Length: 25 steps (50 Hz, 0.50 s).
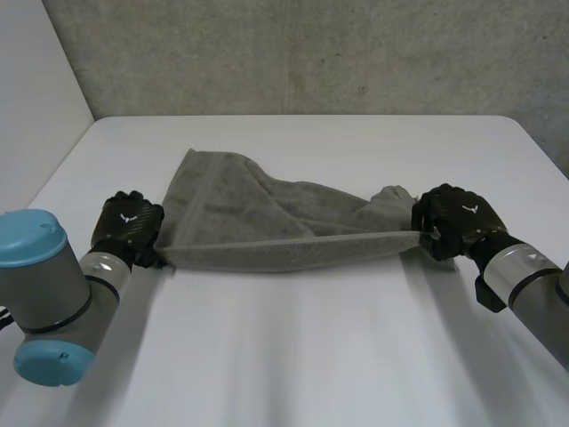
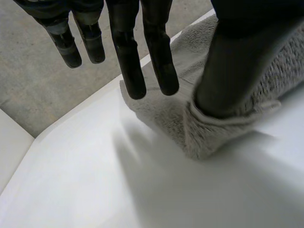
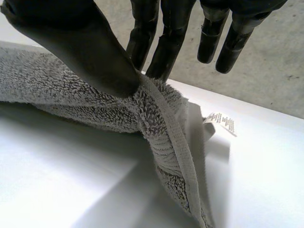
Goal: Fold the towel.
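We've got the grey towel (image 1: 267,213) stretched out across the middle of the white table (image 1: 284,356). The left hand (image 1: 129,227) pinches the towel's 9 o'clock end between thumb and fingers, and the right hand (image 1: 453,221) pinches the 3 o'clock end the same way. The loose far corner lies toward 11 o'clock.

Grey towel (image 1: 258,213) partly on white table (image 1: 293,356)

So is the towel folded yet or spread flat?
Neither: mid-fold. The towel is stretched between the left hand and right hand, each pinching a near corner, its near edge raised, the far part rumpled on the table.
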Each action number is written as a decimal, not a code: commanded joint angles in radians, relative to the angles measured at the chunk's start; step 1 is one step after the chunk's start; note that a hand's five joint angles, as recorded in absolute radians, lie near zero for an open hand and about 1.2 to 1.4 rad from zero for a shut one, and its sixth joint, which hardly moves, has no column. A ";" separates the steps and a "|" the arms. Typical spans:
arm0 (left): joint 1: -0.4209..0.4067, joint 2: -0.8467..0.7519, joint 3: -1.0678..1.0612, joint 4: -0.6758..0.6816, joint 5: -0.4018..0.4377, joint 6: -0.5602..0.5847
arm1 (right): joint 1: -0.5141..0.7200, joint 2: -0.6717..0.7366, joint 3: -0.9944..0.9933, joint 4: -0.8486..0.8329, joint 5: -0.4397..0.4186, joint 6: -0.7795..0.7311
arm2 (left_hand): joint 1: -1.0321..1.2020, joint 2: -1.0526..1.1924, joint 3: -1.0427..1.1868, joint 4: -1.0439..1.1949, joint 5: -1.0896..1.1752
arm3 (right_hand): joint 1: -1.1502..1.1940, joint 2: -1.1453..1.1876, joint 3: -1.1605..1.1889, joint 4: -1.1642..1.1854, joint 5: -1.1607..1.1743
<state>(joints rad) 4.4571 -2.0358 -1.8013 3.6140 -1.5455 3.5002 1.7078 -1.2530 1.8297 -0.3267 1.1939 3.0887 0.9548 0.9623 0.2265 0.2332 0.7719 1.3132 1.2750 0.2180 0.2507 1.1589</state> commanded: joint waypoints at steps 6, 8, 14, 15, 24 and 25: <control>0.010 -0.003 0.020 -0.011 0.010 -0.010 | -0.016 -0.013 0.008 0.012 -0.037 0.005 | 0.441 0.434 -0.052 -0.059 0.450 | 0.083 0.121 -0.044 -0.076 0.063; 0.008 0.040 0.005 -0.029 0.012 -0.009 | -0.017 -0.026 -0.003 0.070 -0.066 -0.005 | 0.441 0.434 -0.052 -0.059 0.450 | 0.083 0.121 -0.044 -0.076 0.063; 0.010 0.197 -0.029 -0.055 0.054 -0.027 | -0.028 -0.057 -0.032 0.173 -0.122 -0.054 | 0.441 0.434 -0.052 -0.059 0.450 | 0.083 0.121 -0.044 -0.076 0.063; 0.010 0.230 -0.038 -0.055 0.076 -0.038 | -0.037 -0.062 -0.033 0.187 -0.137 -0.080 | 0.441 0.434 -0.052 -0.059 0.450 | 0.083 0.121 -0.044 -0.076 0.063; 0.027 0.275 -0.047 -0.061 0.094 -0.087 | -0.025 0.101 -0.087 0.153 -0.174 -0.212 | 0.441 0.434 -0.052 -0.059 0.450 | 0.083 0.121 -0.044 -0.076 0.063; 0.027 0.275 -0.047 -0.061 0.094 -0.087 | -0.025 0.101 -0.087 0.153 -0.174 -0.212 | 0.441 0.434 -0.052 -0.059 0.450 | 0.083 0.121 -0.044 -0.076 0.063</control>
<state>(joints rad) 4.4719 -1.7640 -1.8461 3.5545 -1.4544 3.4336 1.6726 -1.2661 1.7805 -0.1499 1.0213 2.9420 1.2951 1.3478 0.2265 0.2332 1.1370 1.3130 1.2844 0.2180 0.2507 1.1591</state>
